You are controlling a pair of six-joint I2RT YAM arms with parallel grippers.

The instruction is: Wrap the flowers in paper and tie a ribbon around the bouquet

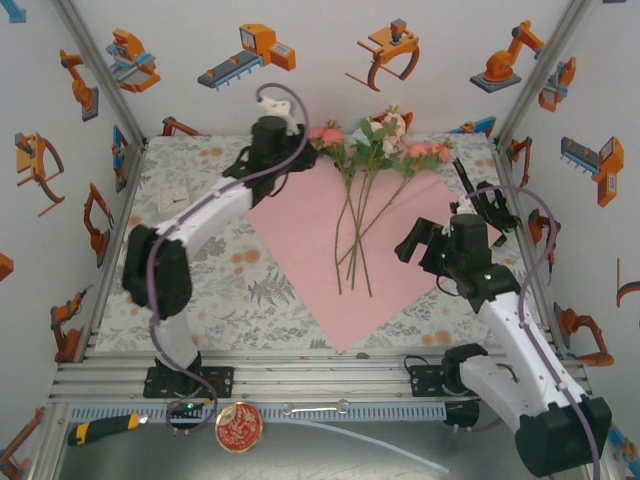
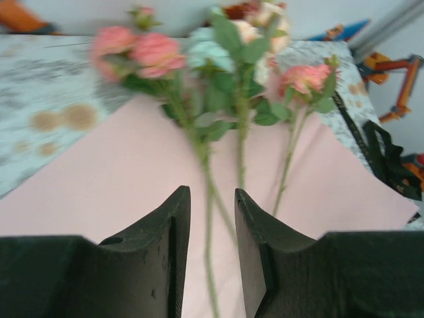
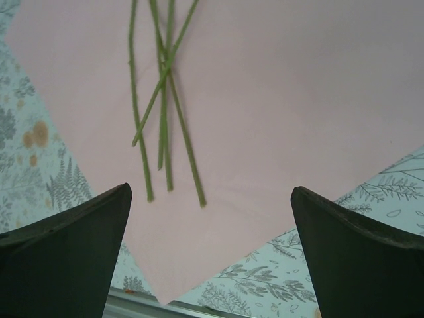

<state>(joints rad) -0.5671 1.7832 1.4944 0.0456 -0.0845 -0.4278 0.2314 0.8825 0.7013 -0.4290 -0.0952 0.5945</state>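
Note:
The flowers (image 1: 375,150) lie on the pink face of the paper (image 1: 310,230), blooms at the far end and thin green stems pointing toward the near edge. The paper is spread flat as a diamond on the printed tablecloth. My left gripper (image 1: 297,165) hovers just left of the blooms. In the left wrist view the left gripper (image 2: 211,192) is partly open with nothing gripped, and a blurred stem of the flowers (image 2: 232,46) on the paper (image 2: 119,172) shows through the gap. My right gripper (image 3: 211,191) is wide open and empty above the paper's (image 3: 285,99) right side, close to the stem ends (image 3: 162,99). The black ribbon (image 1: 480,200) lies crumpled at the right.
A small white square object (image 1: 172,198) sits on the cloth at the left. Past the table's near metal rail (image 1: 300,375) lie a yellow-handled tool (image 1: 100,428) and a round red-and-gold disc (image 1: 238,425). The enclosure's walls and slanted posts close in both sides.

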